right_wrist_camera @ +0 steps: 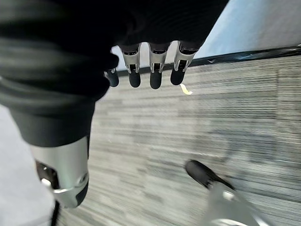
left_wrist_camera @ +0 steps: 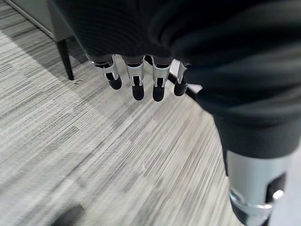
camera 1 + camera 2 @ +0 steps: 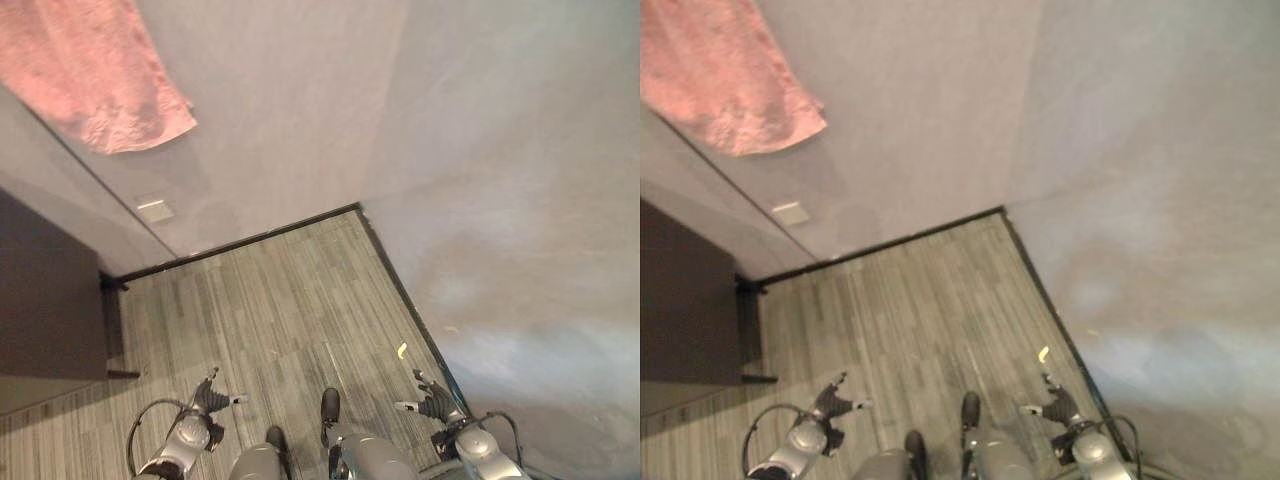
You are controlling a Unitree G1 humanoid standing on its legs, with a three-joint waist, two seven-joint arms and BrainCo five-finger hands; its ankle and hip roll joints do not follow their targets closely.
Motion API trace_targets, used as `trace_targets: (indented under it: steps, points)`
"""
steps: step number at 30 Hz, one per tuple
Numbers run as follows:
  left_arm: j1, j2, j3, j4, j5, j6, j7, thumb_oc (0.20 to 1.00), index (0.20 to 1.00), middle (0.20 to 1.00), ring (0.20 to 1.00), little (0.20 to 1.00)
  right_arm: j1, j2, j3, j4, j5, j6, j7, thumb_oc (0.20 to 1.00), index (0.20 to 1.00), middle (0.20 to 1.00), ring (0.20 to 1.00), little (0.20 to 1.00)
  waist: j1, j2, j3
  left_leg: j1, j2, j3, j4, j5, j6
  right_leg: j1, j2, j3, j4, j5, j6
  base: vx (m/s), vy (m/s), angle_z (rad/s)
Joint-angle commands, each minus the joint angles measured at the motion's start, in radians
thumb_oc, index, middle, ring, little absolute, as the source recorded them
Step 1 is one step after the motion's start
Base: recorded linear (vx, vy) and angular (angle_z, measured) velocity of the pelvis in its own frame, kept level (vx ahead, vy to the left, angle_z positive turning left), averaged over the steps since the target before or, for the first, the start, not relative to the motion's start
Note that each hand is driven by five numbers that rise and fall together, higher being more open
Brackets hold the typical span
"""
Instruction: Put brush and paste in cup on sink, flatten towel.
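I'm seeing pink towel [image 3: 95, 75] hanging high on wall, well apart from left robot hand [image 2: 136, 77] & right robot hand [image 1: 153, 70], both hanging w/ fingers relaxed, empty, over floor [image 3: 290, 300].

grey plank floor [image 3: 270, 300], yellow scrap [image 3: 401, 350]

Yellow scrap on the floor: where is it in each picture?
Left eye view: yellow scrap by the right wall's black skirting.
Right eye view: scrap, same spot.
Right wrist view: just past the right hand.
Left wrist view: floor and a furniture leg instead.
Shared landmark: the skirting.
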Motion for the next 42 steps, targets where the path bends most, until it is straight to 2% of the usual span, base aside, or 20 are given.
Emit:
trace_targets:
  steps: [1,5,7,10,12,13,14,15,16,17,20,22,25,27,29,32,34,39,41,42]
  points:
    - [0.027,0.018,0.039,0.000,-0.035,-0.014,0.027,1.000,1.000,1.000,1.000,1.000,0.051,-0.022,-0.022,-0.036,-0.027,-0.018,-0.027,1.000,1.000,1.000,1.000,1.000,-0.003,0.029,-0.051,-0.078,0.036,-0.076,-0.103,0.237,0.033,0.054,-0.078,0.021,0.138,-0.134,0.182,0.24,0.186,0.14]
    - [0.023,0.024,0.055,0.019,-0.031,-0.010,0.034,1.000,1.000,1.000,1.000,1.000,0.064,-0.028,-0.034,-0.015,-0.043,-0.010,-0.032,1.000,1.000,1.000,1.000,1.000,-0.027,0.044,-0.069,-0.097,0.178,0.071,-0.224,0.347,-0.033,0.144,-0.138,-0.009,0.143,-0.189,0.210,0.35,0.285,0.24]
    - [0.028,0.022,0.057,0.017,-0.027,-0.007,0.032,1.000,1.000,1.000,1.000,1.000,0.065,-0.029,-0.038,-0.011,-0.050,-0.006,-0.030,1.000,1.000,1.000,1.000,1.000,-0.027,0.053,-0.070,-0.084,0.200,0.125,-0.216,0.378,-0.031,0.163,-0.144,-0.015,0.145,-0.183,0.212,0.27,0.282,0.15]
    - [0.039,0.023,0.043,0.007,-0.012,-0.007,0.025,1.000,1.000,1.000,1.000,1.000,0.063,-0.026,-0.041,0.009,-0.070,0.009,-0.025,1.000,1.000,1.000,1.000,1.000,-0.013,0.053,-0.102,-0.091,0.152,0.079,-0.149,0.338,-0.009,0.214,-0.209,-0.006,0.161,-0.172,0.235,0.37,0.394,-0.09]
    - [0.034,0.027,0.025,0.003,-0.001,-0.007,0.015,1.000,1.000,1.000,1.000,1.000,0.057,-0.012,-0.057,0.033,-0.078,0.015,-0.034,1.000,1.000,1.000,1.000,1.000,-0.013,0.029,-0.115,-0.099,0.102,0.097,-0.094,0.289,0.017,0.215,-0.280,0.018,0.195,-0.068,0.258,0.26,0.342,-0.17]
    - [0.034,0.027,0.025,0.003,-0.001,-0.007,0.015,1.000,1.000,1.000,1.000,1.000,0.057,-0.012,-0.057,0.033,-0.078,0.015,-0.034,1.000,1.000,1.000,1.000,1.000,-0.013,0.028,-0.115,-0.099,0.102,0.098,-0.094,0.289,0.017,0.215,-0.280,0.018,0.195,-0.068,0.258,0.24,0.422,-0.08]
    - [0.034,0.031,0.011,-0.017,0.003,-0.009,0.008,1.000,1.000,1.000,1.000,1.000,0.048,0.000,-0.061,0.021,-0.069,0.022,-0.036,1.000,1.000,1.000,1.000,1.000,-0.014,0.025,-0.112,-0.085,0.058,0.101,-0.093,0.258,0.049,0.169,-0.325,0.049,0.263,0.034,0.247,0.27,0.523,0.01]
    - [0.048,0.039,-0.008,-0.054,0.016,-0.012,-0.001,1.000,1.000,1.000,1.000,1.000,0.027,0.009,-0.055,0.009,-0.055,0.018,-0.036,1.000,1.000,1.000,1.000,1.000,-0.011,0.025,-0.106,-0.072,0.018,0.102,-0.106,0.231,0.077,0.137,-0.318,0.074,0.326,0.098,0.247,0.27,0.525,0.03]
    - [0.048,0.040,-0.008,-0.055,0.016,-0.012,-0.002,1.000,1.000,1.000,1.000,1.000,0.027,0.009,-0.055,0.010,-0.055,0.018,-0.036,1.000,1.000,1.000,1.000,1.000,-0.009,0.024,-0.107,-0.072,0.017,0.104,-0.106,0.231,0.078,0.135,-0.319,0.076,0.327,0.098,0.248,0.28,0.488,0.12]
    - [0.039,0.053,-0.043,-0.098,0.044,-0.013,-0.013,1.000,1.000,1.000,1.000,1.000,0.015,0.010,-0.045,-0.018,-0.040,0.009,-0.035,1.000,1.000,1.000,1.000,1.000,-0.032,0.038,-0.095,-0.044,-0.016,0.072,-0.134,0.213,0.097,0.060,-0.218,0.162,0.391,0.044,0.230,0.15,0.238,0.19]
    - [0.039,0.057,-0.064,-0.099,0.077,-0.016,-0.019,1.000,1.000,1.000,1.000,1.000,0.008,0.014,-0.040,-0.037,-0.020,0.002,-0.033,1.000,1.000,1.000,1.000,1.000,-0.032,0.038,-0.091,-0.006,-0.043,0.079,-0.151,0.186,0.109,0.040,-0.198,0.096,0.374,0.008,0.226,0.20,0.268,0.29]
    - [0.039,0.046,-0.091,-0.083,0.097,-0.013,-0.030,1.000,1.000,1.000,1.000,1.000,-0.021,0.024,-0.024,-0.014,-0.017,-0.001,-0.038,1.000,1.000,1.000,1.000,1.000,-0.044,0.062,-0.092,0.062,-0.059,0.061,-0.191,0.171,0.103,-0.018,-0.111,0.064,0.300,-0.099,0.218,0.33,0.229,0.10]
    - [0.032,0.034,-0.106,-0.075,0.106,-0.015,-0.033,1.000,1.000,1.000,1.000,1.000,-0.041,0.021,-0.010,0.004,-0.027,-0.004,-0.048,1.000,1.000,1.000,1.000,1.000,-0.051,0.063,-0.094,0.097,-0.070,0.037,-0.203,0.157,0.099,-0.029,-0.097,0.087,0.202,-0.078,0.223,0.25,0.045,0.20]
    - [0.018,0.015,-0.117,-0.055,0.119,-0.015,-0.032,1.000,1.000,1.000,1.000,1.000,-0.048,0.016,-0.012,-0.019,-0.021,-0.008,-0.057,1.000,1.000,1.000,1.000,1.000,-0.066,0.059,-0.097,0.152,-0.076,0.013,-0.215,0.136,0.089,-0.107,-0.102,0.128,0.110,0.004,0.244,0.43,-0.064,0.44]
    - [0.013,0.012,-0.141,-0.068,0.140,-0.019,-0.034,1.000,1.000,1.000,1.000,1.000,-0.034,0.013,-0.016,-0.047,-0.023,-0.003,-0.051,1.000,1.000,1.000,1.000,1.000,-0.076,0.051,-0.095,0.180,-0.077,-0.018,-0.205,0.122,0.085,-0.091,-0.111,0.123,0.127,0.012,0.251,0.28,-0.094,0.20]
    - [0.005,0.011,-0.159,-0.076,0.173,-0.022,-0.020,1.000,1.000,1.000,1.000,1.000,-0.038,0.007,-0.003,-0.010,-0.035,-0.005,-0.053,1.000,1.000,1.000,1.000,1.000,-0.068,0.046,-0.115,0.185,-0.062,-0.024,-0.184,0.125,0.067,-0.043,-0.109,0.110,0.094,0.018,0.237,0.17,-0.159,0.80]
    - [-0.003,-0.004,-0.107,-0.091,0.074,-0.015,-0.010,1.000,1.000,1.000,1.000,1.000,-0.051,-0.011,0.001,-0.004,-0.038,-0.006,-0.066,1.000,1.000,1.000,1.000,1.000,-0.054,0.046,-0.117,0.138,-0.033,-0.069,-0.051,0.151,0.029,0.011,-0.097,0.078,0.052,0.016,0.212,0.18,-0.261,0.21]
    - [-0.020,-0.014,-0.085,-0.119,0.026,-0.018,0.014,1.000,1.000,1.000,1.000,1.000,-0.061,-0.043,0.013,-0.010,-0.058,0.000,-0.073,1.000,1.000,1.000,1.000,1.000,-0.028,0.025,-0.086,-0.009,0.021,-0.117,0.210,0.237,-0.012,0.088,-0.093,0.021,0.042,-0.030,0.162,0.11,-0.184,0.41]
    - [-0.020,-0.016,-0.086,-0.120,0.024,-0.017,0.014,1.000,1.000,1.000,1.000,1.000,-0.059,-0.046,0.012,-0.011,-0.063,0.002,-0.075,1.000,1.000,1.000,1.000,1.000,-0.032,0.029,-0.089,-0.008,0.047,-0.088,0.166,0.247,-0.011,0.098,-0.094,0.012,0.039,-0.039,0.164,0.15,-0.004,0.26]
    - [-0.014,-0.016,-0.080,-0.123,0.027,-0.016,0.015,1.000,1.000,1.000,1.000,1.000,-0.057,-0.053,0.005,-0.017,-0.069,0.006,-0.083,1.000,1.000,1.000,1.000,1.000,-0.032,0.038,-0.102,-0.011,0.080,-0.051,0.044,0.245,-0.009,0.105,-0.098,0.009,0.036,-0.057,0.178,0.29,0.131,-0.01]
